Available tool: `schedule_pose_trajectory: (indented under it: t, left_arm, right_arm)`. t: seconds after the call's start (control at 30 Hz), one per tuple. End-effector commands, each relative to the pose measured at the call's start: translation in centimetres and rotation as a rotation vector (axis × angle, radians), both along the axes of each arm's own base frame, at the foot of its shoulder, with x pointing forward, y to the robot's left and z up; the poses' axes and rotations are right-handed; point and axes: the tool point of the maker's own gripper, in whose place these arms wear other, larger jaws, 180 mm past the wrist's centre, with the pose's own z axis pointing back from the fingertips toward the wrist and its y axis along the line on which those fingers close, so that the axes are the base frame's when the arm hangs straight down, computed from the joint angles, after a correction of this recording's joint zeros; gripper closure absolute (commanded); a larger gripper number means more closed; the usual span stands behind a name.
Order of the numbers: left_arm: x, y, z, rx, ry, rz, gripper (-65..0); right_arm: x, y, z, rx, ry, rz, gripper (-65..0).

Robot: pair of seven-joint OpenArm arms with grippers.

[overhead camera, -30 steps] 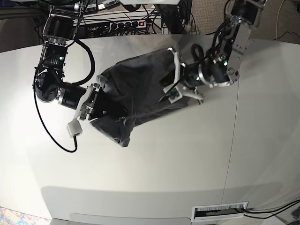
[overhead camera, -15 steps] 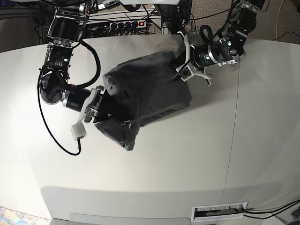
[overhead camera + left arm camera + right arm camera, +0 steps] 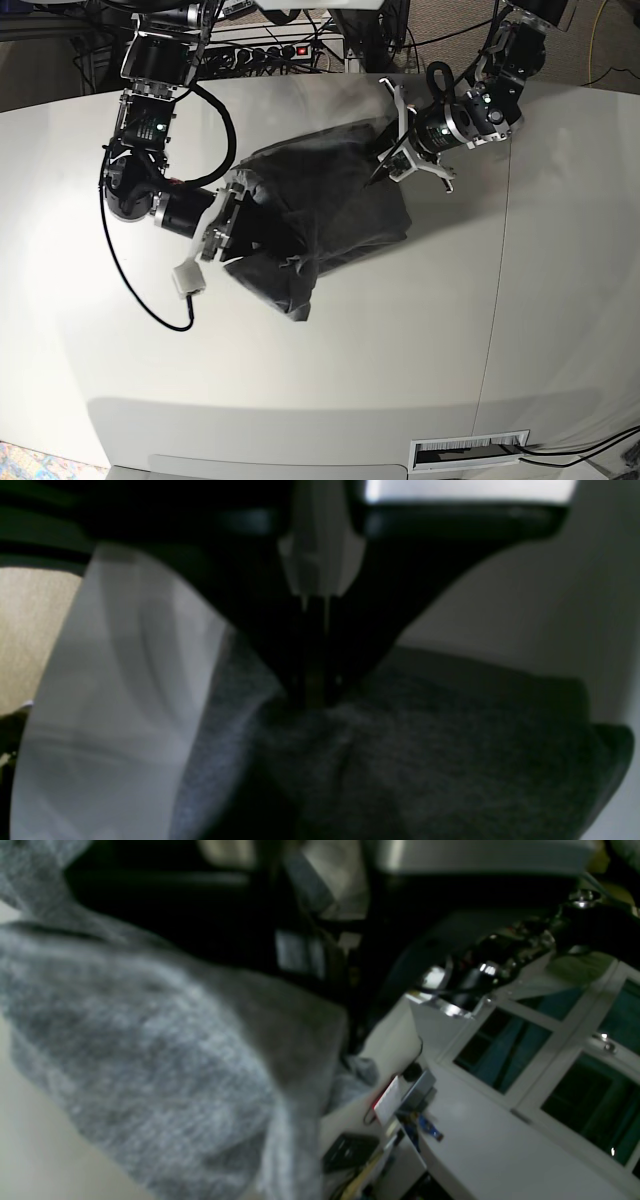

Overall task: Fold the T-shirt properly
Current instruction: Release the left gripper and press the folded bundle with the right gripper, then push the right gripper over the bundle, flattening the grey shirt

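Observation:
The heather-grey T-shirt [image 3: 330, 210] lies bunched in the middle of the white table [image 3: 400, 340], with a folded flap pointing to the front. My left gripper [image 3: 384, 166] is at its back right edge, and in the left wrist view its jaws [image 3: 314, 695] are shut on a raised pinch of the T-shirt [image 3: 425, 740]. My right gripper [image 3: 232, 212] grips the shirt's left edge. In the right wrist view the T-shirt [image 3: 125, 1050] fills the left side and hides the fingertips.
A power strip and cables [image 3: 270, 50] lie behind the table's back edge. A white connector [image 3: 187, 280] dangles on a black cable under the right wrist arm. A table seam [image 3: 500, 260] runs down the right side, and a slot [image 3: 470, 450] sits at the front edge.
My right gripper has moved to the right, dragging the shirt's left edge and front flap with it. My left gripper moved down and away from the shirt's right part toward the back, still holding the cloth.

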Motion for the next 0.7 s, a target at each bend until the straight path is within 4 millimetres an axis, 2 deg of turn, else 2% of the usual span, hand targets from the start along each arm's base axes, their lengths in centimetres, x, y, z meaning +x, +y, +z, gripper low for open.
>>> schedule_pose_trajectory:
  t: [0.0, 0.23, 0.4, 0.67]
  left_arm:
    - [0.5, 0.3, 0.2, 0.014, -0.014, 0.005, 0.0]
    - [0.5, 0.3, 0.3, 0.007, -0.012, 0.007, 0.0]
    - [0.5, 0.3, 0.3, 0.007, -0.012, 0.007, 0.0]
    - [0.5, 0.2, 0.4, 0.003, -0.013, 0.007, 0.0]
  right_arm:
    - [0.5, 0.3, 1.6, 0.03, -0.055, 0.001, 0.0]
    - [-0.4, 2.7, -2.1, -0.168, -0.008, 0.082, 0.0]
    - [-1.1, 3.8, -4.0, -0.272, 0.007, 0.135, 0.0]
    - [-0.2, 4.9, -4.6, -0.32, -0.048, 0.096, 0.0]
